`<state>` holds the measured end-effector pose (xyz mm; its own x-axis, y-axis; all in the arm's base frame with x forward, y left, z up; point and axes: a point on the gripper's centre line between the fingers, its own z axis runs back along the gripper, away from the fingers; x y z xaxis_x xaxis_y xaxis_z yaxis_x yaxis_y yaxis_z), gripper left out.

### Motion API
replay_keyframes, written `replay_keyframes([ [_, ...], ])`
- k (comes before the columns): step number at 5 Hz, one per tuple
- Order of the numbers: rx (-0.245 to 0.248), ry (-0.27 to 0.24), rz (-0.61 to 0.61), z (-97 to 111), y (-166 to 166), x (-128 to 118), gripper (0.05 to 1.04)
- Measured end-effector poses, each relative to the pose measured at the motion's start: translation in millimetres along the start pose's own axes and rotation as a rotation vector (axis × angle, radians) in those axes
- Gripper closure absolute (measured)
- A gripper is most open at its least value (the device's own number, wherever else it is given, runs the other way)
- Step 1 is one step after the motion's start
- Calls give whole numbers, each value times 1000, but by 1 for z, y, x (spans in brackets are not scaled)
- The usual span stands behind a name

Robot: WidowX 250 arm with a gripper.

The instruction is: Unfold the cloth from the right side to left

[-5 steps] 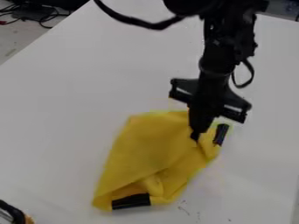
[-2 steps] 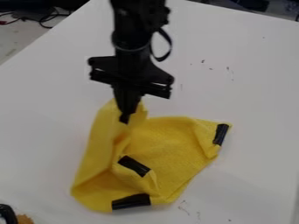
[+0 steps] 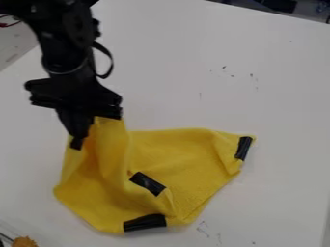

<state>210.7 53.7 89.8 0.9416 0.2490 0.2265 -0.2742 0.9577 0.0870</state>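
The black gripper (image 3: 78, 141) hangs at the left of the camera view, shut on the upper left part of the yellow cloth (image 3: 177, 149). From its fingertips the held part rises off the table in folds. The rest of the cloth lies on the white surface, spreading to the right. Black strips mark the cloth: one at its right corner (image 3: 243, 148), one near the middle (image 3: 147, 184), and one at the bottom edge (image 3: 145, 222).
The white table (image 3: 277, 91) carries small dark marks at the upper right and below the cloth. An orange-brown object (image 3: 24, 241) sits at the bottom left corner. Cables lie beyond the table's upper left edge.
My gripper has moved left across the view, drawing the held part of the cloth with it. The middle black strip has come into sight, while the right corner has stayed put.
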Motion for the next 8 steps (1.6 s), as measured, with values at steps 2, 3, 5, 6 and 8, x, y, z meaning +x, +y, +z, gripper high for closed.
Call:
replay_keyframes([
  [2, 10, -21, -5, -21, 40, 6, 1011],
  [3, 9, -12, -73, -31, 54, 21, 865],
  [5, 187, 33, -154, -9, 90, 48, 300],
  [6, 283, 71, -179, 3, 102, 53, 83],
  [8, 172, 46, -179, -7, 87, 54, 84],
])
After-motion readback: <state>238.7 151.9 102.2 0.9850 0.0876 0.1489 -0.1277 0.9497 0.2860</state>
